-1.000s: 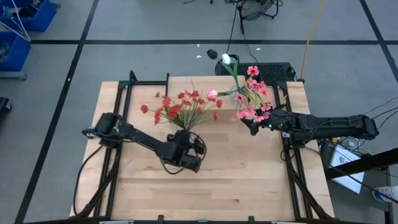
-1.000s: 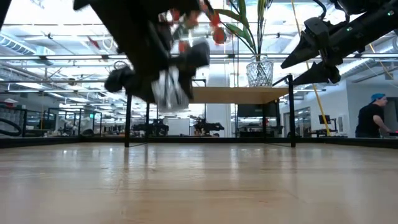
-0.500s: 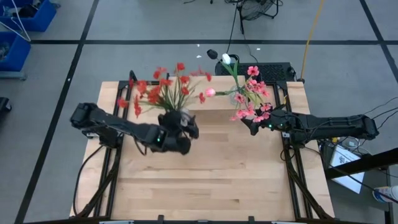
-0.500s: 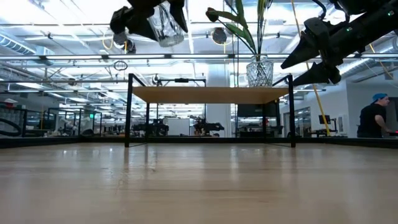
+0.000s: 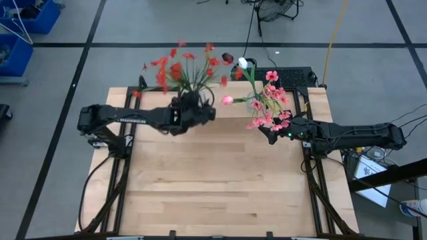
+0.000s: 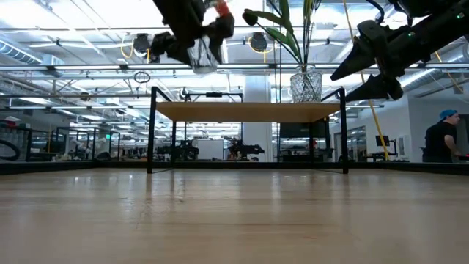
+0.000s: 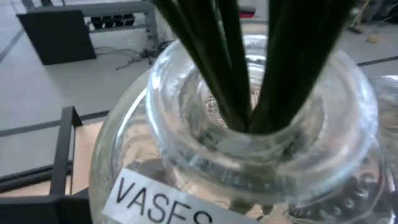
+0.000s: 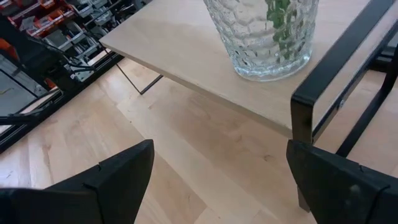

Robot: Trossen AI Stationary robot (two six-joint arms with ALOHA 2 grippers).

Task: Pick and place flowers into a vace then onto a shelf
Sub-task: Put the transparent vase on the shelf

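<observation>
A clear round glass vase (image 7: 186, 149) with a "VASES" label holds a spray of red flowers (image 5: 181, 67); their green stems (image 7: 211, 68) stick into its neck. My left gripper (image 5: 192, 111) is shut on this vase, in the air near the left end of the shelf (image 6: 245, 111). A second, honeycomb-patterned vase (image 8: 264, 31) with pink flowers and tulip buds (image 5: 267, 100) stands by its base on the shelf (image 8: 186, 56). My right gripper (image 8: 217, 186) is open, just on the near right side of that vase, touching nothing. My left gripper holds the labelled vase by its round body (image 6: 204, 53). The fingers are hidden behind the glass in the wrist view, so the kind of hold cannot be told. The arm reaches in level from the table's left. The vase is lifted clear above shelf height, its flowers leaning toward the far edge.
The shelf (image 5: 227, 127) stands on thin black legs (image 6: 151, 128) at the table's far side, with bare board left of the pink-flower vase. Black frame rails (image 5: 127, 133) run along both table sides. A person (image 6: 440, 139) is in the room beyond the right side.
My left gripper has carried the vase of red flowers up off the middle of the table and toward the far edge, to near the shelf's left end. The arm has swung and straightened as it went. The vase stayed held throughout. My right arm kept still.
</observation>
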